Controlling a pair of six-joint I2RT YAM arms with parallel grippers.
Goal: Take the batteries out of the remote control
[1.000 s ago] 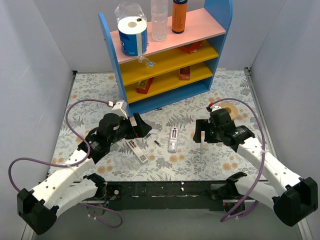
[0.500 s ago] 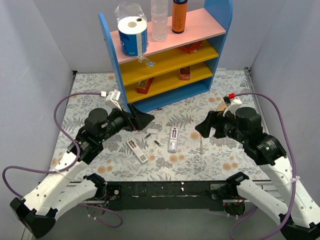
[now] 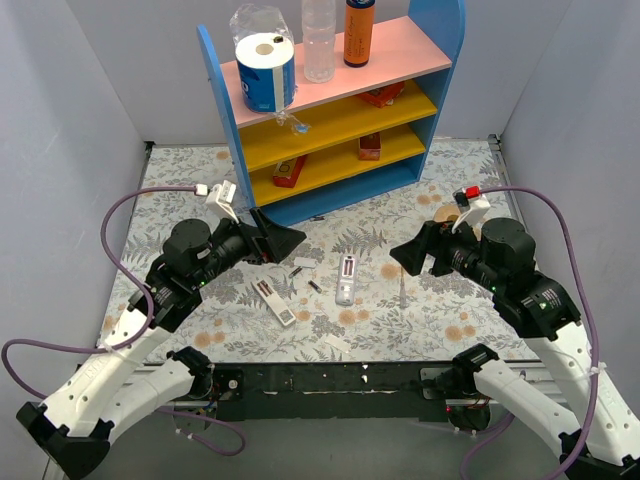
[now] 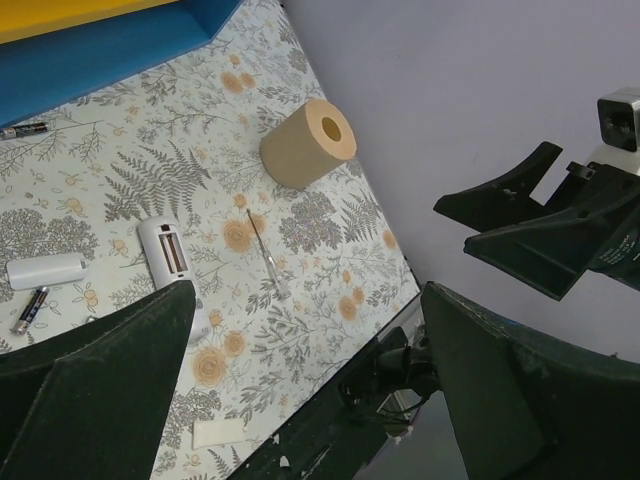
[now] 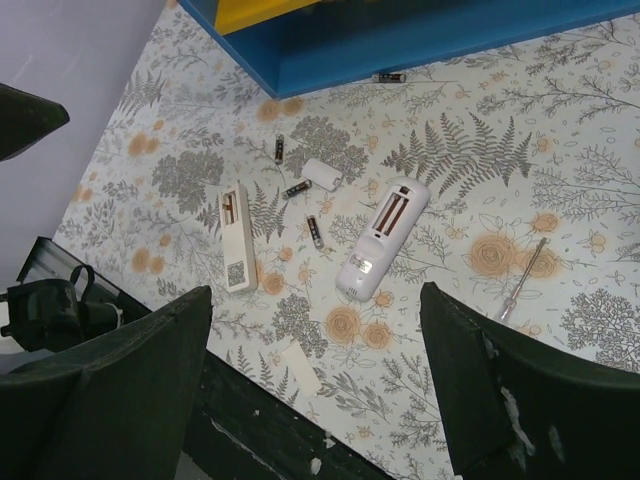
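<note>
A white rounded remote (image 3: 346, 280) lies on the floral mat with its battery bay open; it also shows in the right wrist view (image 5: 382, 238) and the left wrist view (image 4: 172, 260). A flat white remote (image 3: 274, 300) lies to its left, bay open (image 5: 237, 237). Small dark batteries lie loose between them (image 5: 314, 231) (image 5: 296, 188) (image 5: 279, 148), and one by the shelf foot (image 5: 389, 77). My left gripper (image 3: 285, 240) (image 4: 308, 295) is open and empty above the mat. My right gripper (image 3: 408, 252) (image 5: 315, 295) is open and empty, raised to the right of the remotes.
A blue shelf unit (image 3: 330, 190) stands at the back. A thin grey stick (image 5: 522, 280) lies right of the rounded remote. A white battery cover (image 5: 321, 174) and another near the front edge (image 5: 298, 368) lie loose. A brown paper roll (image 4: 308, 143) stands at the right.
Both arms have risen and drawn back from the mat. My right gripper has moved up, away from the grey stick. The remotes and batteries have not moved.
</note>
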